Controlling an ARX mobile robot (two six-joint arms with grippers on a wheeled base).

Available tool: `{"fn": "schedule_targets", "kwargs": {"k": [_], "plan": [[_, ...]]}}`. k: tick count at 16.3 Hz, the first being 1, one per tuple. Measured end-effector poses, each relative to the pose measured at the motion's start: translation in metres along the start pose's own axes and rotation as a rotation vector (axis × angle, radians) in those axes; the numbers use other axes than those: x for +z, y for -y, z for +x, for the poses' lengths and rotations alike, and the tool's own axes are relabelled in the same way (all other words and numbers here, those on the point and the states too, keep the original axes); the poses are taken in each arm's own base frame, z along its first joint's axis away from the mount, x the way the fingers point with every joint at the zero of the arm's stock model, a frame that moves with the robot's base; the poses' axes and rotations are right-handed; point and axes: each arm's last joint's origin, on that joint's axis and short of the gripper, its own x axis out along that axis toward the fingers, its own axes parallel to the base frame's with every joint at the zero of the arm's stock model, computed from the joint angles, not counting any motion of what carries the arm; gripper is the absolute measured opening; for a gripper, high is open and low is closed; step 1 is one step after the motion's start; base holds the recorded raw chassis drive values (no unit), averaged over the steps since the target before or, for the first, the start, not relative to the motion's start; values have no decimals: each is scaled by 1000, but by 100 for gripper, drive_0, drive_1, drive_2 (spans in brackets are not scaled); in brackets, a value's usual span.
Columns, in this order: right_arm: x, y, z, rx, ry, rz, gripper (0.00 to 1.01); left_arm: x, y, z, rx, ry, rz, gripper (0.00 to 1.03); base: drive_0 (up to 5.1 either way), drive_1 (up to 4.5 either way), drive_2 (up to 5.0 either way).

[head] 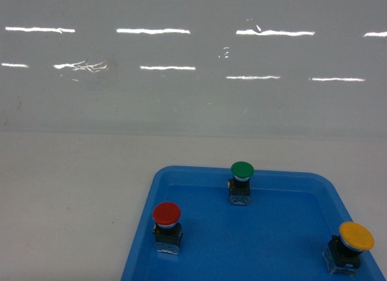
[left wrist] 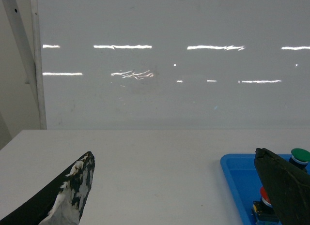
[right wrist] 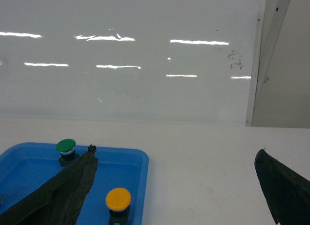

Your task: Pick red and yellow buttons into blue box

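The red button [head: 166, 216] stands upright at the near left of a shallow blue tray [head: 199, 251]; the yellow button [head: 354, 237] stands at the tray's near right. In the left wrist view the red button [left wrist: 263, 201] peeks out beside the right finger. The yellow button [right wrist: 118, 200] shows in the right wrist view near the tray's right edge. My left gripper [left wrist: 174, 188] is open over bare table left of the tray. My right gripper [right wrist: 175, 186] is open over the table right of the tray. Neither gripper appears in the head view. The blue box is out of view.
A green-capped button [head: 242, 171] stands at the tray's far side. A glossy white wall [head: 193, 63] rises behind the white table [head: 66, 190]. A white vertical post [left wrist: 29, 60] stands at the far left, another post [right wrist: 264, 55] at the far right.
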Motion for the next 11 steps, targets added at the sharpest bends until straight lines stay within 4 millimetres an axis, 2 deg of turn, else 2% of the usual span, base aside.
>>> {"fn": "schedule_targets", "kwargs": {"k": [3, 5, 8, 11], "plan": [[2, 0, 1, 3, 18, -2, 98, 4, 0, 2, 9, 39, 2, 98, 0, 0, 0], [6, 1, 9, -4, 43, -21, 98, 8, 1, 13, 21, 59, 10, 98, 0, 0, 0], [4, -5, 35, 31, 26, -49, 98, 2, 16, 43, -65, -7, 47, 98, 0, 0, 0], [3, -13, 77, 104, -52, -63, 98, 10, 32, 92, -124, -89, 73, 98, 0, 0, 0]]}}
